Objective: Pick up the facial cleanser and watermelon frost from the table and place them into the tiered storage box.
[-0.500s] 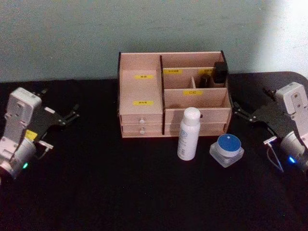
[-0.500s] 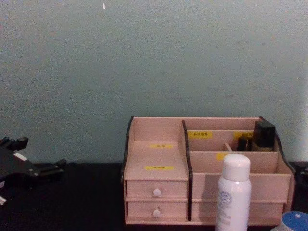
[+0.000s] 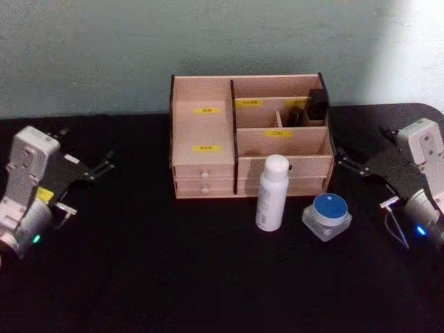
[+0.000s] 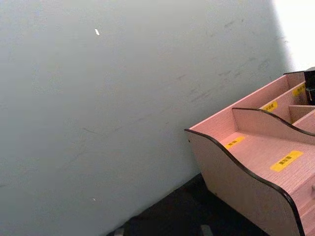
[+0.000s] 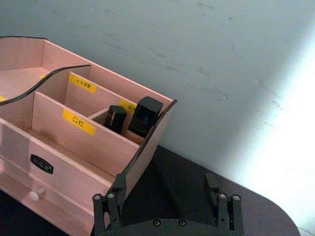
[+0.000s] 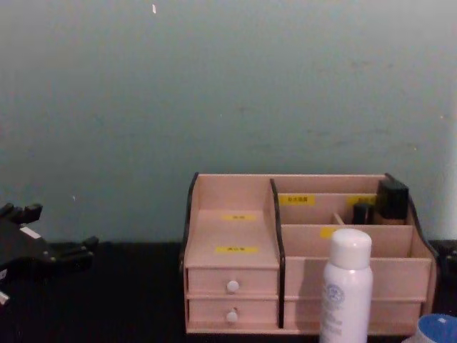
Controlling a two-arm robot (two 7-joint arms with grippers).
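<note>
A black counter (image 3: 173, 277) spans the foreground and runs back to a dull grey-green wall (image 3: 104, 48). A bright patch of light (image 3: 416, 48) falls on the wall's right side, and a small white fleck (image 6: 153, 8) sits high up. Two dark bottles stand upright, just beside each other: a taller blocky one (image 5: 146, 116) and a shorter one (image 5: 116, 119) to its left.

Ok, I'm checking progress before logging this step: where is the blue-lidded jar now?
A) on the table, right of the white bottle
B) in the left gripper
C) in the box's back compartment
A: the watermelon frost stands on the table before the tiered storage box, just right of the facial cleanser.
</note>
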